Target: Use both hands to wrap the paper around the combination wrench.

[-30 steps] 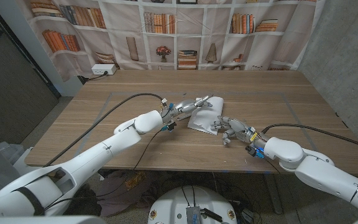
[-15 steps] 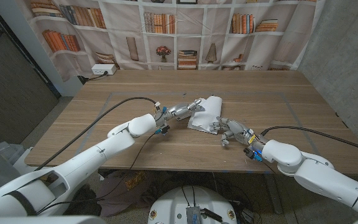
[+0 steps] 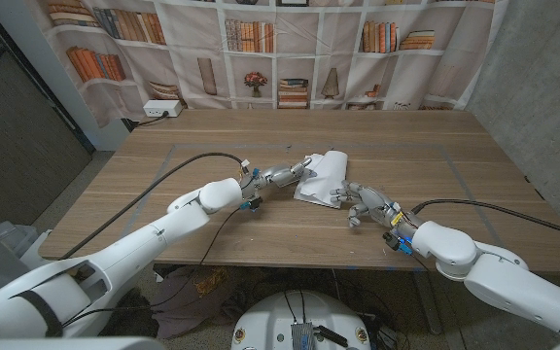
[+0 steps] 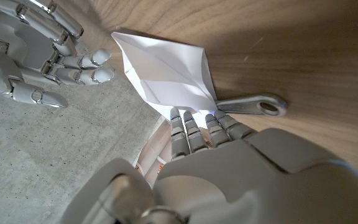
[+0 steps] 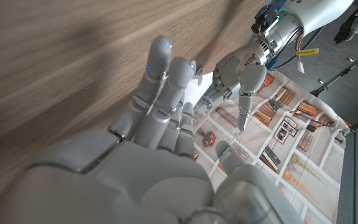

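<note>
Wrench ring end beyond paper

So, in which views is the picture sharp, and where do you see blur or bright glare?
Head view: evenly lit and sharp across the table. Left wrist view: the white paper is bright, nearly washed out; the left hand up close is soft. Right wrist view: the right hand is near and blurred.

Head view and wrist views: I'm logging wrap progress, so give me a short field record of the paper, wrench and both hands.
paper: white folded sheet on the wooden table, covering most of the wrench
wrench: grey metal combination wrench, ring end sticking out from under the paper
left hand: fingers on the paper's edge
right hand: beside the paper's other edge, fingers apart; contact unclear
wrap: not finished
</note>
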